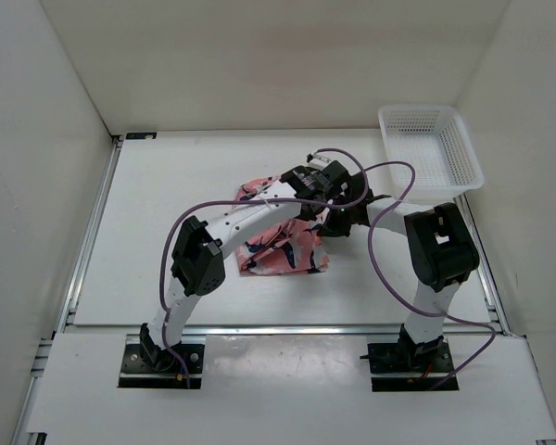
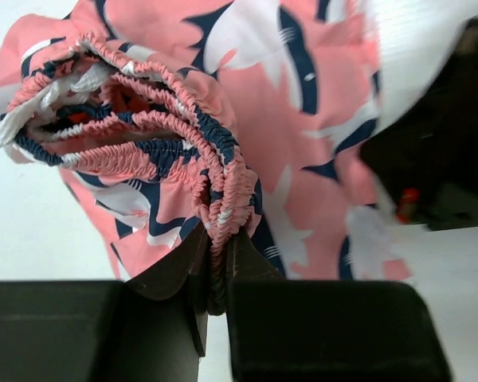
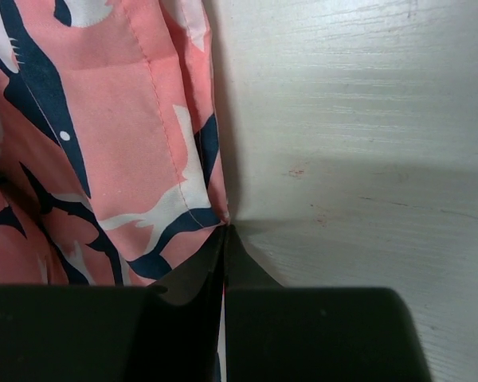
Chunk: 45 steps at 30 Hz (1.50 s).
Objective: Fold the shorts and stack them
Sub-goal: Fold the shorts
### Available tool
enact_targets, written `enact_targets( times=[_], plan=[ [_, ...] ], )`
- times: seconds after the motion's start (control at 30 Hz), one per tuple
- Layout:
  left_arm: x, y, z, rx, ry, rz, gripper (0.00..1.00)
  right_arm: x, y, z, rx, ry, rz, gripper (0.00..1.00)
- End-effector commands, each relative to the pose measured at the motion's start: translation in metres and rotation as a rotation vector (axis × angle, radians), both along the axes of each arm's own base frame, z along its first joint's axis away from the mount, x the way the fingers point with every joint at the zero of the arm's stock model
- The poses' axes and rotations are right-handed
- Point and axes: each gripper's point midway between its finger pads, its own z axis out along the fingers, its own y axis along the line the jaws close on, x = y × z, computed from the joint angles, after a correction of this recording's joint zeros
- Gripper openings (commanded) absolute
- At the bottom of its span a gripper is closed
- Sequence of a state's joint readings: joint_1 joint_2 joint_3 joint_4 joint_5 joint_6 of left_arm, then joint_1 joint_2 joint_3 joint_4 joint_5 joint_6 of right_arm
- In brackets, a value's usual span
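The coral-pink shorts (image 1: 283,248) with navy-and-white shark shapes lie bunched at the table's middle, partly hidden under both arms. My left gripper (image 1: 308,178) is shut on the gathered elastic waistband (image 2: 223,199), whose ruffled folds fan out to the upper left in the left wrist view. My right gripper (image 1: 338,218) is shut on a hemmed corner of the shorts (image 3: 187,207), right down at the white table surface; the shorts fill the left half of the right wrist view. The two grippers are close together over the shorts' far right part.
A white plastic mesh basket (image 1: 431,148) stands at the far right corner of the table. White walls enclose the table on three sides. Purple cables loop from both arms above the shorts. The right arm's dark body (image 2: 446,159) shows at the right of the left wrist view.
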<state>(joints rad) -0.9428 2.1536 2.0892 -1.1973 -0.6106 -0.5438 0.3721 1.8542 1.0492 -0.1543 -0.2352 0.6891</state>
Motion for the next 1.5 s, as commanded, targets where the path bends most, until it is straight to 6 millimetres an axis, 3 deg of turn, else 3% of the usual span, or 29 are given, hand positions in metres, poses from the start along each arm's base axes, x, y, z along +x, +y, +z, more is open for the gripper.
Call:
enact_targets(
  times=[0.0, 0.17, 0.2, 0.23, 0.27, 0.33, 0.4, 0.43, 0.57, 0.67, 0.73, 0.77, 0.83, 0.87, 0.9, 0.97, 1.03, 1.1, 1.13, 1.27, 1.3, 1.37, 1.4, 1.47],
  plan=[
    [0.01, -0.033, 0.032, -0.148, -0.048, -0.068, 0.1, -0.01, -0.009, -0.019, -0.041, 0.046, -0.004, 0.0],
    [0.005, -0.048, 0.03, -0.182, -0.003, -0.162, 0.1, -0.011, -0.01, -0.02, -0.044, 0.054, -0.004, 0.0],
    [0.003, -0.051, 0.025, -0.179, 0.018, -0.182, 0.17, -0.012, -0.01, -0.02, -0.044, 0.055, -0.004, 0.0],
    [0.004, -0.047, 0.029, -0.182, 0.025, -0.178, 0.28, -0.012, -0.01, -0.02, -0.044, 0.055, -0.004, 0.0],
    [0.0, -0.046, 0.027, -0.175, 0.044, -0.181, 0.76, -0.008, -0.009, -0.017, -0.041, 0.046, -0.004, 0.0],
    [0.0, -0.043, 0.037, -0.199, 0.047, -0.192, 1.0, -0.007, -0.012, -0.017, -0.044, 0.042, -0.006, 0.0],
    [-0.003, -0.042, 0.046, -0.253, 0.076, -0.206, 1.0, -0.006, -0.012, -0.017, -0.044, 0.042, -0.006, 0.0],
    [0.004, -0.034, 0.064, -0.304, 0.058, -0.194, 1.0, -0.006, -0.012, -0.017, -0.044, 0.042, -0.006, 0.0],
    [0.008, -0.01, 0.087, -0.377, 0.056, -0.174, 1.0, -0.012, -0.016, -0.018, -0.061, 0.051, -0.001, 0.0],
    [0.009, 0.006, 0.104, -0.438, 0.047, -0.165, 1.0, -0.009, -0.022, -0.01, -0.095, 0.022, 0.001, 0.12],
    [0.011, 0.018, 0.107, -0.466, 0.05, -0.14, 1.0, -0.01, -0.025, -0.003, -0.114, 0.004, 0.018, 0.33],
    [0.019, 0.035, 0.116, -0.487, 0.025, -0.109, 1.0, -0.01, -0.027, 0.005, -0.116, -0.011, 0.013, 0.42],
    [0.022, 0.058, 0.101, -0.475, 0.048, -0.041, 1.0, -0.009, -0.037, 0.014, -0.17, -0.043, 0.021, 0.59],
    [0.031, 0.076, 0.102, -0.481, 0.032, 0.001, 0.99, -0.006, -0.037, 0.028, -0.184, -0.081, 0.026, 0.61],
    [0.03, 0.084, 0.087, -0.47, 0.067, 0.03, 0.97, -0.014, -0.042, 0.029, -0.22, -0.07, 0.033, 0.61],
    [0.032, 0.099, 0.08, -0.46, 0.077, 0.064, 0.95, -0.011, -0.048, 0.049, -0.283, -0.143, 0.036, 0.62],
    [0.034, 0.113, 0.066, -0.445, 0.102, 0.112, 0.92, -0.004, -0.044, 0.073, -0.306, -0.204, 0.047, 0.62],
    [0.035, 0.12, 0.053, -0.443, 0.129, 0.142, 0.88, -0.001, -0.028, 0.09, -0.312, -0.253, 0.101, 0.6],
    [0.036, 0.119, 0.05, -0.449, 0.128, 0.149, 0.85, 0.008, -0.016, 0.109, -0.299, -0.296, 0.119, 0.58],
    [0.045, 0.117, 0.021, -0.458, 0.174, 0.158, 0.58, 0.015, 0.04, 0.113, -0.205, -0.286, 0.271, 0.1],
    [0.044, 0.112, 0.007, -0.463, 0.212, 0.152, 0.43, 0.015, 0.051, 0.111, -0.186, -0.281, 0.295, 0.07],
    [0.052, 0.114, -0.004, -0.478, 0.229, 0.164, 0.28, 0.023, 0.063, 0.097, -0.167, -0.241, 0.308, 0.04],
    [0.055, 0.11, -0.016, -0.481, 0.252, 0.162, 0.24, 0.033, 0.069, 0.102, -0.158, -0.261, 0.305, 0.04],
    [0.061, 0.109, -0.026, -0.48, 0.271, 0.171, 0.22, 0.043, 0.077, 0.085, -0.128, -0.205, 0.291, 0.04]
  ],
)
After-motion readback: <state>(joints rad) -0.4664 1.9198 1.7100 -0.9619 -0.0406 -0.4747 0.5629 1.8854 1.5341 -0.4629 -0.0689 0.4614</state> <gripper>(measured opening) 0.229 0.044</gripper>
